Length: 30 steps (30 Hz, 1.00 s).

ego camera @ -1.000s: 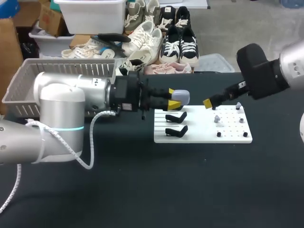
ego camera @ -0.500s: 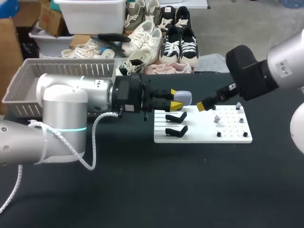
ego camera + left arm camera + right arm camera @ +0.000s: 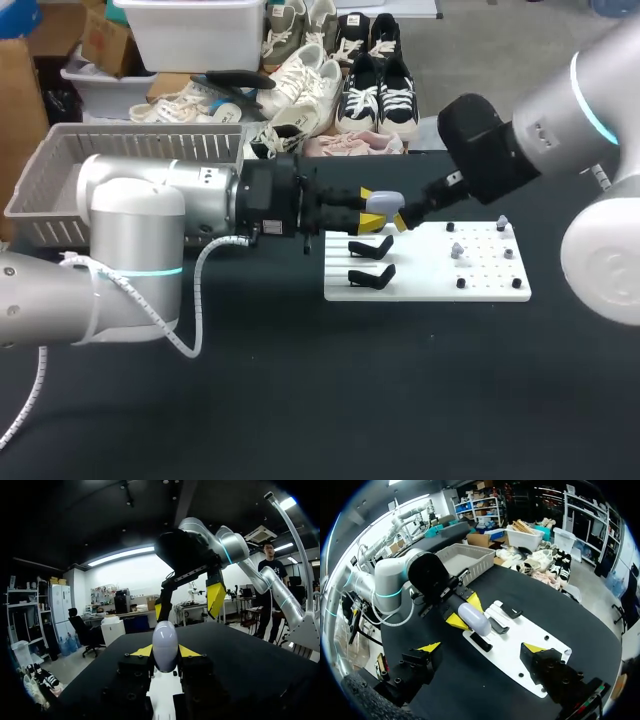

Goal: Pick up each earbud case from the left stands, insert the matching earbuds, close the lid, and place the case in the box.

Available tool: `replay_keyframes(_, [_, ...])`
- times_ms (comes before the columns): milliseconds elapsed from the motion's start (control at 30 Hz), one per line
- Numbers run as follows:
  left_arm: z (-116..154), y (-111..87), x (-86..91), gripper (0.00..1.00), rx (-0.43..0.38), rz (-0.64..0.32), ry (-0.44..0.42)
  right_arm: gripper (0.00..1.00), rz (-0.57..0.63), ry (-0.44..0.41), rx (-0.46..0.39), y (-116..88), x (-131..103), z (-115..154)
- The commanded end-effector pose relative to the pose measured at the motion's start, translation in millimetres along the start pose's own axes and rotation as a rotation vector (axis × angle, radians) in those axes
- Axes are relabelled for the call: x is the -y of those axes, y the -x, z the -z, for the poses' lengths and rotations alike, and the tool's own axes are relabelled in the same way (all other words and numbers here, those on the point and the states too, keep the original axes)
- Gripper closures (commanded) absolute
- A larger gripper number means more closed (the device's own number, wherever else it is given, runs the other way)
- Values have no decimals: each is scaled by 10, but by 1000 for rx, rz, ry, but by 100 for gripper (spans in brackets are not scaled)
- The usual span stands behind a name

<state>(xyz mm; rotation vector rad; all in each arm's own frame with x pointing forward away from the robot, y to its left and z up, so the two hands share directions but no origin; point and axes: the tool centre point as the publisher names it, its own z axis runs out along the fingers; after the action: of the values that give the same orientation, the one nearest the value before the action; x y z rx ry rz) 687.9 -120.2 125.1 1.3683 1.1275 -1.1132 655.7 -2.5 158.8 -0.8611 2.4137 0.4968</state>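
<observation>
Right claw (image 3: 400, 221) had neared the earbud case (image 3: 385, 204), fingers apart, left claw (image 3: 371, 210) clamped on it (over the white board (image 3: 485, 283)).

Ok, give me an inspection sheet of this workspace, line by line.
Surface: black table with a white board on it.
Job's things: pale case in the left hand; black stands bare; small earbuds on the board's pegs; grey basket at the left.
Clutter: shoes, bins and boxes just behind the table.
Hands: left hand shut on the case; right hand open, just beyond the case.
Cables: white cable loops from the left arm over the table.
Surroundings: nobody reaches over the table.
</observation>
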Motion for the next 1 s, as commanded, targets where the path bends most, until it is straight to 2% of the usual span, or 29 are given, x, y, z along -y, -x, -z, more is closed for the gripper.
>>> replay_keyframes(33, [-4,-6,-1,100,2,-1,2,0,-9,-63,-19,69,5,-103])
replay_keyframes(400, [-4,-6,-1,100,2,-1,2,0,-33,-87,-40,92,118,-195])
replay_keyframes(1000, [-4,-6,-1,100,2,-1,2,0,-71,-129,-20,107,219,-248])
